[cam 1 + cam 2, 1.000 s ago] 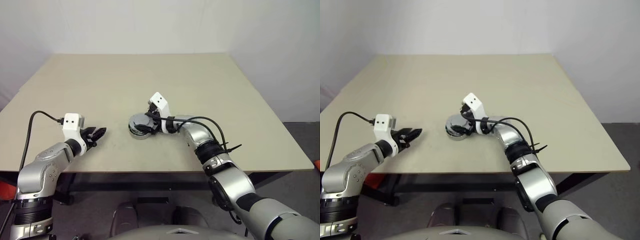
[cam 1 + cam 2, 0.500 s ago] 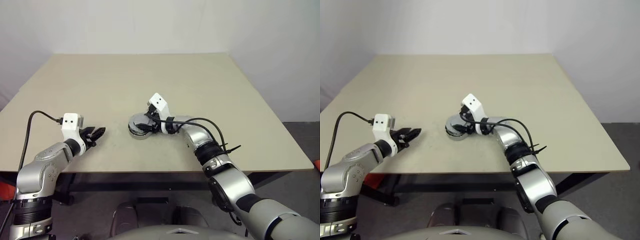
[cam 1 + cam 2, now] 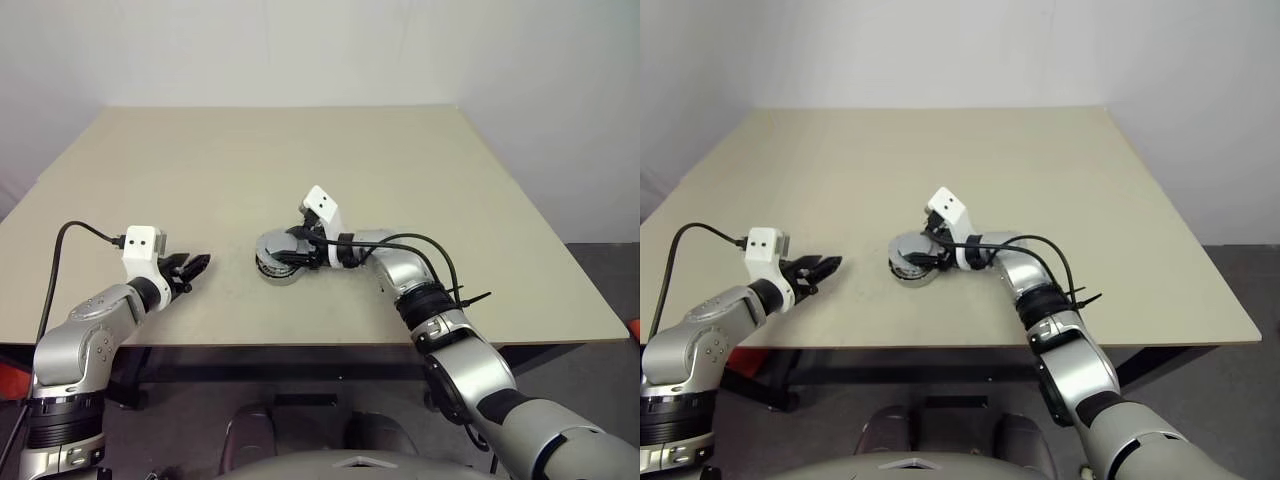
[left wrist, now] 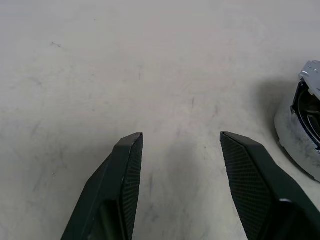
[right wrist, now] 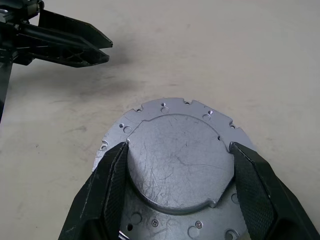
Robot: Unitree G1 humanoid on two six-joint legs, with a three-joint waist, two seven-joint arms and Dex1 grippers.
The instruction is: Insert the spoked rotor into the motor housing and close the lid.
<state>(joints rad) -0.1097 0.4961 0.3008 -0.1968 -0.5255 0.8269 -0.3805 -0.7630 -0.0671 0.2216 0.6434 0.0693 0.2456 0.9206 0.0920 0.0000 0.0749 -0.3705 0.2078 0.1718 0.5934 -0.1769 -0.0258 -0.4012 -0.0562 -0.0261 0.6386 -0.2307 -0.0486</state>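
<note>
The round grey lid [image 5: 180, 155] is held tilted, partly open, over the silver motor housing [image 3: 272, 270] at the table's middle. My right gripper [image 5: 178, 145] reaches in from the right, and its two fingers press against opposite sides of the lid's raised centre disc. The housing's rim [image 4: 300, 145] shows in the left wrist view, with a dark gap above it. The spoked rotor shows partly through the gap. My left gripper [image 3: 200, 264] hovers low over the table to the left of the housing and apart from it. It is open, with nothing between its fingers [image 4: 127, 165].
The beige table [image 3: 420, 170] stretches wide behind and to both sides of the housing. Its front edge [image 3: 300, 342] runs just below both grippers. A black cable [image 3: 75, 235] loops off the left wrist.
My right gripper's fingers have closed in from wide open onto the lid, and its wrist has swung slightly. The left arm and the housing have stayed put.
</note>
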